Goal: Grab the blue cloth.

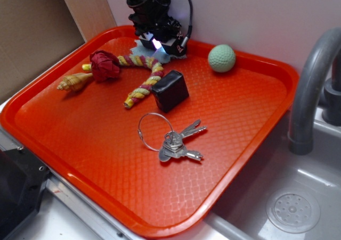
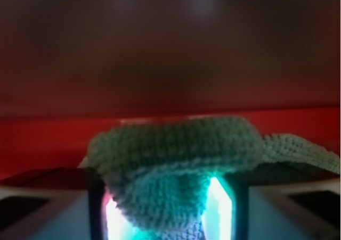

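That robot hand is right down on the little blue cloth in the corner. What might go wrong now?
Two risks, I think. The wrist view shows the blue cloth bunched between the lit fingers, with much of it spilling outside; a shallow pinch might slip free when lifted. Also, the hand sits close to the twisted rope and the tray's back rim, so a sideways move may drag the rope or bump the rim.

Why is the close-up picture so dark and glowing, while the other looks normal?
Wrist view: dim and blurred at the top, with bright green-white light from the gripper shining around the blue cloth. Exterior view: evenly lit and sharp, soft glare on the red tray.
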Tool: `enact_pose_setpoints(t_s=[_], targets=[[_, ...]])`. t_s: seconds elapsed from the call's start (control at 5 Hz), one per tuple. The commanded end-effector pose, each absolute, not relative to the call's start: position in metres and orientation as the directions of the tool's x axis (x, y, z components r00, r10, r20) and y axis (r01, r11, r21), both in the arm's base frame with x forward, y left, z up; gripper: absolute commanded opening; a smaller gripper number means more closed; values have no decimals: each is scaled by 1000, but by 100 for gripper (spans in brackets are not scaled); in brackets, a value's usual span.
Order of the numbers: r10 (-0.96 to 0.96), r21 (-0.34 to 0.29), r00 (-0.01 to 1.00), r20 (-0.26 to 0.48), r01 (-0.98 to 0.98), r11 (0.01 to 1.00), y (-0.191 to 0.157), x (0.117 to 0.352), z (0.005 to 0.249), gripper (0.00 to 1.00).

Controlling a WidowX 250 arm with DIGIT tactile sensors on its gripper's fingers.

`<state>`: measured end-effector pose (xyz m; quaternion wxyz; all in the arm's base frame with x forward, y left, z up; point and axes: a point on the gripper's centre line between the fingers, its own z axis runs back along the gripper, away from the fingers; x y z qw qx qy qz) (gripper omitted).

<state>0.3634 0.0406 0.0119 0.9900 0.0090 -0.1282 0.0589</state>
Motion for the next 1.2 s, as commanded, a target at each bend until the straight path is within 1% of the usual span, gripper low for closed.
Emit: enact_pose_setpoints(t_s=[0.0, 0.2, 0.4, 0.6, 0.8, 1.0], targets=[[140, -8, 956, 256, -143, 990, 53, 374, 7, 0], [134, -9, 957, 258, -137, 991, 53, 373, 10, 0], [139, -50, 963, 231, -131, 990, 48, 363, 26, 0], [92, -129, 981, 173, -71, 989, 13, 329, 76, 0], [64, -176, 985, 162, -35, 984, -21, 294, 127, 0], [54, -236, 976, 212, -3, 972, -22, 281, 177, 0]])
